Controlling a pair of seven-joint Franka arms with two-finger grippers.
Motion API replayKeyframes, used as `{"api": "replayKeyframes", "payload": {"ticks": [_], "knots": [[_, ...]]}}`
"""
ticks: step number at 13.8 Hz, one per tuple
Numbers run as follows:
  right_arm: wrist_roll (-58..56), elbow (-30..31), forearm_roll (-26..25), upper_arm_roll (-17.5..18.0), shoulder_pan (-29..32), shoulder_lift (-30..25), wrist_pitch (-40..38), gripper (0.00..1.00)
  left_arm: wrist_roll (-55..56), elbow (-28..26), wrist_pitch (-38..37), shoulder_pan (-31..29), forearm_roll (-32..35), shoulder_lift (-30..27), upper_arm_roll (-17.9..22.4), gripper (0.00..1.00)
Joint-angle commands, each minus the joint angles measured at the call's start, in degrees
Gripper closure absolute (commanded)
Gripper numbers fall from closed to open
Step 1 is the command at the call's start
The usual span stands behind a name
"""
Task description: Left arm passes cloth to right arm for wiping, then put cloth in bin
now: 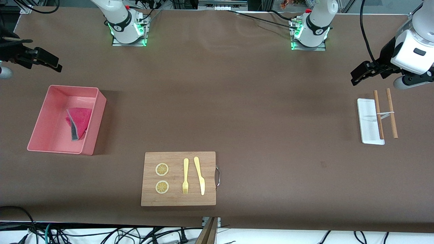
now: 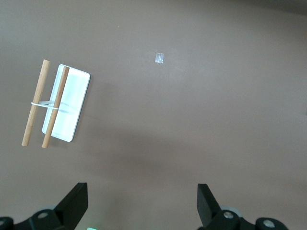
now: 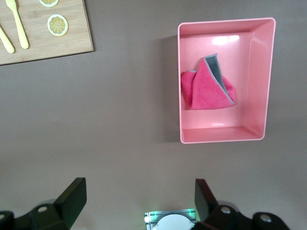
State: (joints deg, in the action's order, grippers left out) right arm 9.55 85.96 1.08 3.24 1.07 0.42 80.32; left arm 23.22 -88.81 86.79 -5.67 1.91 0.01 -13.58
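Left gripper (image 2: 140, 206): you see its fingers spread wide, holding nothing, up over bare table near the white tray (image 1: 369, 121).
Right gripper (image 3: 139, 205): spread wide too, empty, raised near the bin (image 1: 40, 122).
Cloth (image 1: 78, 122): crumpled inside the bin, pink side up.

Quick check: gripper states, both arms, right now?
Left gripper: open, holding nothing, over bare table near the white tray.
Right gripper: open, holding nothing, over bare table beside the bin; the cloth lies in the bin.
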Motion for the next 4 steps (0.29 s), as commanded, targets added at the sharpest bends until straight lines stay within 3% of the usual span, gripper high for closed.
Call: {"api": "replayKeyframes", "payload": {"ticks": [1,4], "knots": [[1.26,0.44,-0.47,0.98,1.39,0.01,-0.43,0.0,-0.28,0.92,0.31,0.04,1.16,0.43,-0.39,0.0],[1.26,-0.35,-0.91,1.06,1.04,0.37,-0.52,0.0,-0.19,0.92,0.31,0.13,1.16,0.43,-0.57,0.0]]}}
